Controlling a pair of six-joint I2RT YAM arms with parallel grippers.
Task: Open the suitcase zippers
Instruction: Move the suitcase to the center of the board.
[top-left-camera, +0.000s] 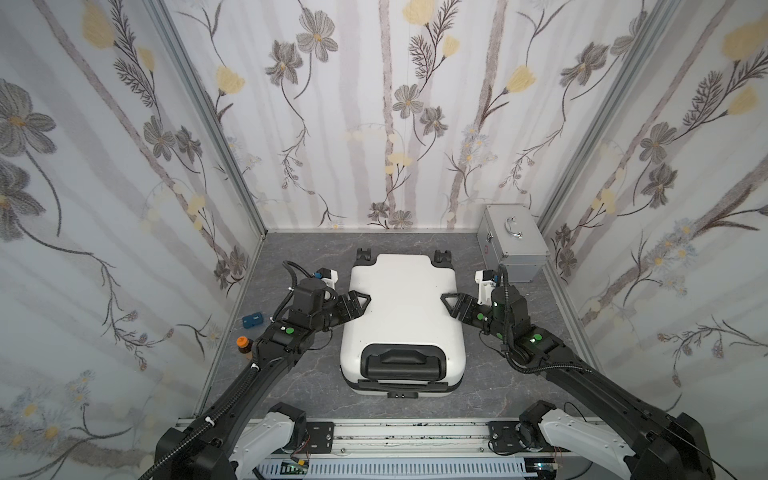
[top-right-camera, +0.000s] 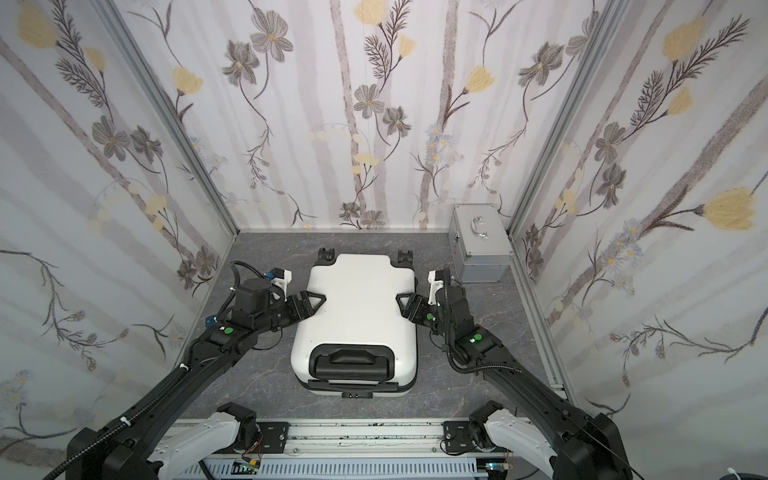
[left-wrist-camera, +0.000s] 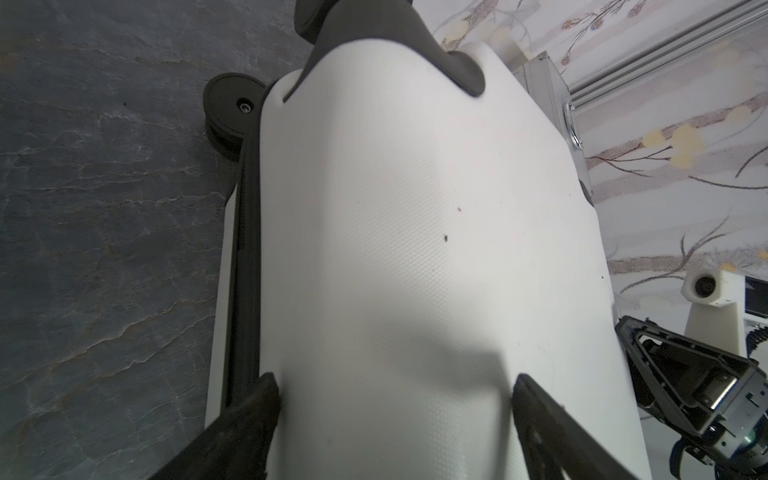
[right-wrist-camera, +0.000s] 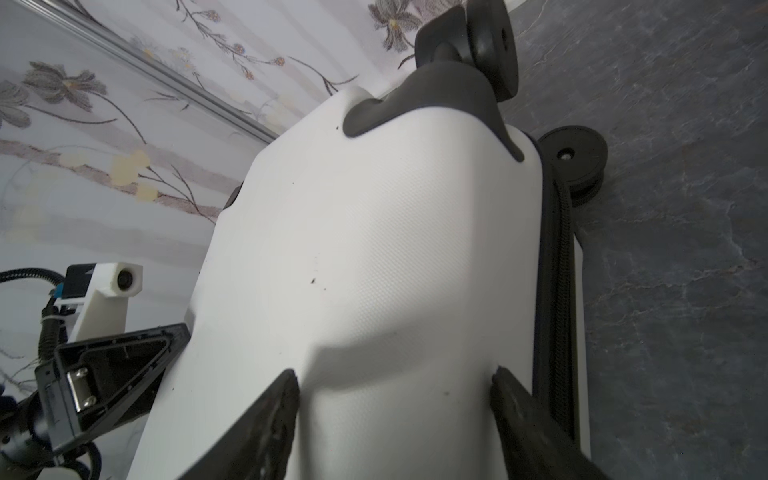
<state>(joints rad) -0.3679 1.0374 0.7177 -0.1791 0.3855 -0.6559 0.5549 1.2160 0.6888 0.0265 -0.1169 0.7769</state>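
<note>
– Judging by looks alone, how would that small white hard-shell suitcase (top-left-camera: 401, 307) have handled for you?

– Stiff and smooth. It lay flat in the middle of the grey marble-patterned tabletop (top-left-camera: 307, 374), black wheels (top-left-camera: 365, 254) towards the back wall and black handle recess (top-left-camera: 401, 361) towards you. The shell looked slippery and offered your fingers nothing to pinch. If it was empty, it was probably light enough to slide under a sideways pull.

– So where should you have taken hold?

– On the thin black zipper band (right-wrist-camera: 559, 291) along the side seam, at a pull. Neither wrist view showed you one. A small dark fitting (top-left-camera: 401, 395) at the near edge may have been the pulls, but it was too small to tell.

– And your grippers?

– Your left gripper (left-wrist-camera: 395, 386) and right gripper (right-wrist-camera: 395, 378) each stood over a long edge of the lid, jaws wide apart, holding nothing. Whether the tips touched the shell, you couldn't tell.

– The room?

– Tight. You had floral-papered walls (top-left-camera: 374, 124) on three sides and a silver aluminium box with a chrome handle (top-left-camera: 515, 245) in the back right corner, near your right arm. A small blue box (top-left-camera: 252, 320) and an orange-capped bottle (top-left-camera: 244, 345) sat by the left wall.
</note>
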